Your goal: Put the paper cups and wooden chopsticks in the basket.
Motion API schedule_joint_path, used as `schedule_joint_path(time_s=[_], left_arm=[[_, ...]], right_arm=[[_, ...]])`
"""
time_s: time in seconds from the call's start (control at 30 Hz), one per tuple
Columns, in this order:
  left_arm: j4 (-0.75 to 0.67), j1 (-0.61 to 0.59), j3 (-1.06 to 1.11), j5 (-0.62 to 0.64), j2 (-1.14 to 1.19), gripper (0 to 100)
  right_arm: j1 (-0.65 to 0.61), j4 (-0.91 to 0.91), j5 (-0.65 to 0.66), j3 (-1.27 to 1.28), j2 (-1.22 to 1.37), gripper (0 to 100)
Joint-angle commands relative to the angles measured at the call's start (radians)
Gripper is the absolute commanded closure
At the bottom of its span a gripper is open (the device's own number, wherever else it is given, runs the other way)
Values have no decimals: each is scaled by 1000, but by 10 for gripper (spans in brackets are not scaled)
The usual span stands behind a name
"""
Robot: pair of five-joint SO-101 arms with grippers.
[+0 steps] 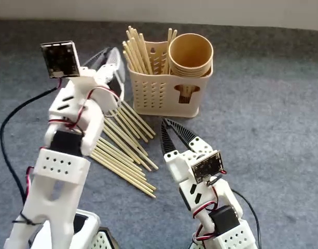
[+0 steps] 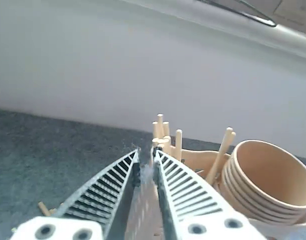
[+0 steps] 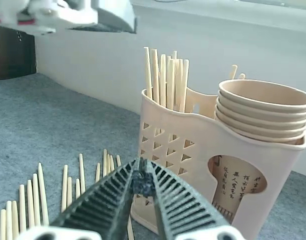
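A beige basket point(image 1: 164, 96) stands at the back centre with a bundle of wooden chopsticks point(image 1: 137, 49) in one side and stacked paper cups point(image 1: 191, 54) in the other. Many loose chopsticks point(image 1: 125, 148) lie on the grey mat in front and to the left of it. My left gripper point(image 1: 111, 62) hovers just left of the basket's chopstick side; its fingers point(image 2: 118, 185) stand almost together with nothing seen held. My right gripper point(image 1: 166, 127) is shut and empty, held well above the table in front of the basket point(image 3: 192, 150), beside the loose chopsticks point(image 3: 38, 192).
Grey carpet-like mat point(image 1: 273, 114) covers the table, with free room to the right of the basket. A pale wall point(image 2: 143, 75) runs close behind the basket. The left arm's body point(image 1: 70, 135) hangs over part of the loose chopsticks.
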Motion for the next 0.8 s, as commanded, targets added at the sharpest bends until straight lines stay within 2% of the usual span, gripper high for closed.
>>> schedule_joint_path(time_s=[0.0, 0.4, 0.77], left_arm=[[112, -94, -36, 14, -62, 947], [460, -216, -16, 14, -58, 947], [474, -216, 168, 9, -58, 947]], right_arm=[[-2, 2, 17, 102, -13, 992], [-2, 2, 17, 102, -13, 992], [-1, 2, 17, 102, -13, 992]])
